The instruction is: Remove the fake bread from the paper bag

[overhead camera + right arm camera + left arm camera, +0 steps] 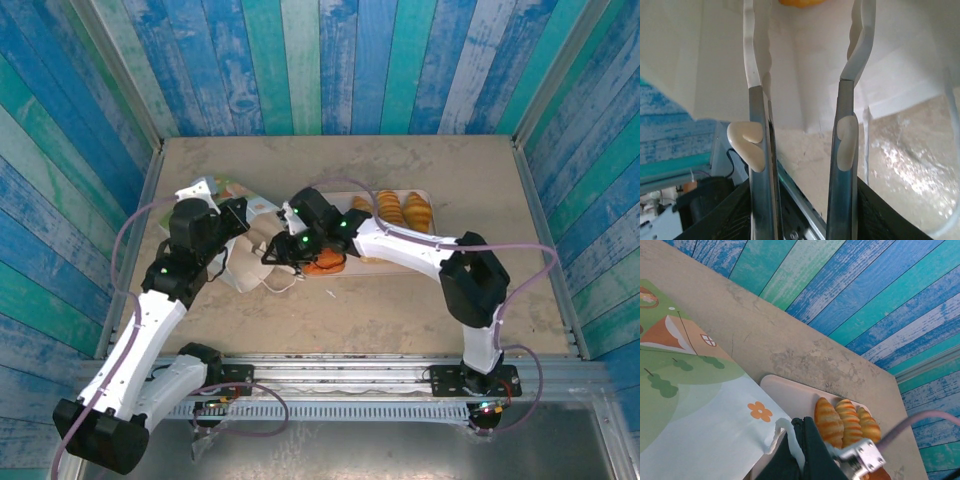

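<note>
The table (pixel 400 310) carries everything in its middle band. The bag (pixel 700 405) lies on its side toward the table's left edge, mouth turned right. Just beside the mouth is the tray (pixel 790 396), running toward the table's right edge.

Three croissants (pixel 850 422) sit side by side at the tray's far right end, clear of the bag, and I take them as already done. Another orange piece (pixel 325 266) lies at the tray's near edge, under my right forearm. One more bit of bread (pixel 800 2) shows yellow-orange deep inside the bag, straight ahead of my right fingers (pixel 756 60).

My left gripper (pixel 801 440) is pinched tight on the bag's rim by the cord handle. I judge that hold is there to keep the mouth lifted and stop the light paper sliding while I reach in.

My right gripper (pixel 280 255) is in the mouth with jaws partly open and nothing between them, white paper walls on both sides. I must go deeper before closing, or I'll catch paper instead of bread.
</note>
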Action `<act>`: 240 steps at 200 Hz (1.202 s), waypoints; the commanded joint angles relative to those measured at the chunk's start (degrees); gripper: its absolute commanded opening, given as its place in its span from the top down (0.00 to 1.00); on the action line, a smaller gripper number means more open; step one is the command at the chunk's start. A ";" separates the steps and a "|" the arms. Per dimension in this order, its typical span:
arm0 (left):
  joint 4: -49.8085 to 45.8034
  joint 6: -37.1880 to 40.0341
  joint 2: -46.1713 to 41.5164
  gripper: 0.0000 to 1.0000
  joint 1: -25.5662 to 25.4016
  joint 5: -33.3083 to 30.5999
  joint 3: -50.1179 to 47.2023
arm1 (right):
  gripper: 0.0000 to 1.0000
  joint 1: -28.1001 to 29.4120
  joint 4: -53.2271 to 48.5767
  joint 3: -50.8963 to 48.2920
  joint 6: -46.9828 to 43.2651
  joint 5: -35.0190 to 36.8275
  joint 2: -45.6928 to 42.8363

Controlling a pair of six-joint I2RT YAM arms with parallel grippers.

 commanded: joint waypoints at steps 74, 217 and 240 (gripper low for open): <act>1.49 -0.17 -1.75 1.00 0.05 -0.09 0.77 | 0.54 0.27 3.64 5.30 4.07 3.87 5.32; 1.54 -0.47 -2.19 1.00 0.03 0.58 0.63 | 0.50 0.33 5.68 7.38 7.23 4.79 8.10; 2.01 -0.55 -1.67 1.00 0.07 1.02 0.56 | 0.48 0.55 5.92 9.45 7.80 4.16 10.07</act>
